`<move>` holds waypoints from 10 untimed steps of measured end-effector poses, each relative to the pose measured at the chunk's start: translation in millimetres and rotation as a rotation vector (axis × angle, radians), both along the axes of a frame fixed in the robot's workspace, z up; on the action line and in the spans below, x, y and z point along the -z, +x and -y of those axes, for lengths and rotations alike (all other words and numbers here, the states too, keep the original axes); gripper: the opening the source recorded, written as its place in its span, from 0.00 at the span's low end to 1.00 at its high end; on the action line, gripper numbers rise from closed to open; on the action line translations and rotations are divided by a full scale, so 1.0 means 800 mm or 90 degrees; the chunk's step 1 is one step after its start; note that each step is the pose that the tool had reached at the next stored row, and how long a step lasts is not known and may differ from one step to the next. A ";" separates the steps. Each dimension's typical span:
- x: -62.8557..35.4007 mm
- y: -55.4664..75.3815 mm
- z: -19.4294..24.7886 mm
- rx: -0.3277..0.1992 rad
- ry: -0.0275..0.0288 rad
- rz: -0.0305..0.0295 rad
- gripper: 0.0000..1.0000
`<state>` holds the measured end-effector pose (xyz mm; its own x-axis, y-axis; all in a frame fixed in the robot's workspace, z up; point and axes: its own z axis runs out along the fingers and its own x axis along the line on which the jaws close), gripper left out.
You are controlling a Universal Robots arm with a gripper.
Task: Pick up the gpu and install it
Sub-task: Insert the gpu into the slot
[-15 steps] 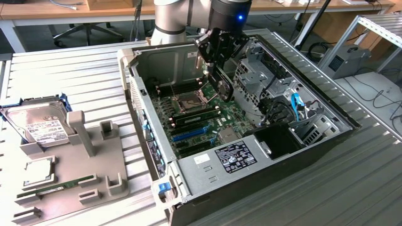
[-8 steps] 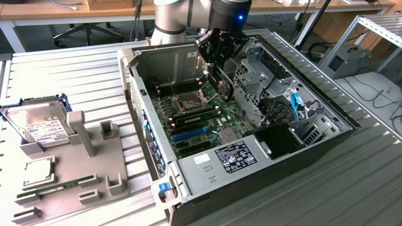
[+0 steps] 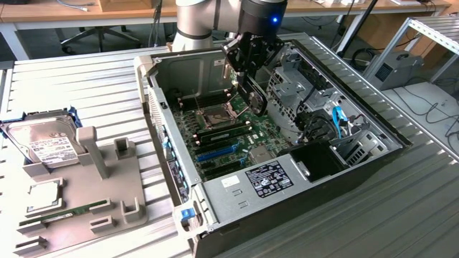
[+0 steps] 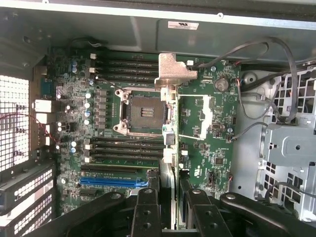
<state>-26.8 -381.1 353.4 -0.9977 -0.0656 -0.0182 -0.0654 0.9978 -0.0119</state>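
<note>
Half done: we carry gpu (image 3: pixel 254 98), gripper (image 4: pixel 170 197) jaws clamped on it, over motherboard (image 3: pixel 240 134); blue slot (image 3: pixel 217 152) at seven o'clock, card unseated.

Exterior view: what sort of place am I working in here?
Most likely a robotics lab or test workshop: an open desktop PC case lies on a ribbed metal table, a grey fixture beside it holds a hard drive and other parts, and desks with cables stand behind.
</note>
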 end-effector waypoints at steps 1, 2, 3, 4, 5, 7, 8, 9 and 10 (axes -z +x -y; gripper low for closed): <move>0.000 0.000 0.0000 -0.001 0.0000 0.0000 0.26; 0.000 0.000 0.0000 -0.002 0.0000 0.0000 0.26; 0.000 0.000 0.0000 -0.002 0.0000 0.0000 0.26; 0.000 0.000 0.0000 -0.003 0.0000 0.0000 0.26; 0.000 0.000 0.0000 -0.004 0.0000 0.0000 0.26; 0.000 0.000 0.0000 -0.005 0.0000 0.0000 0.26; 0.000 0.000 0.0000 -0.006 0.0000 0.0000 0.26; 0.000 0.000 0.0000 -0.007 0.0000 0.0000 0.26; 0.000 0.000 0.0000 -0.008 0.0000 0.0000 0.26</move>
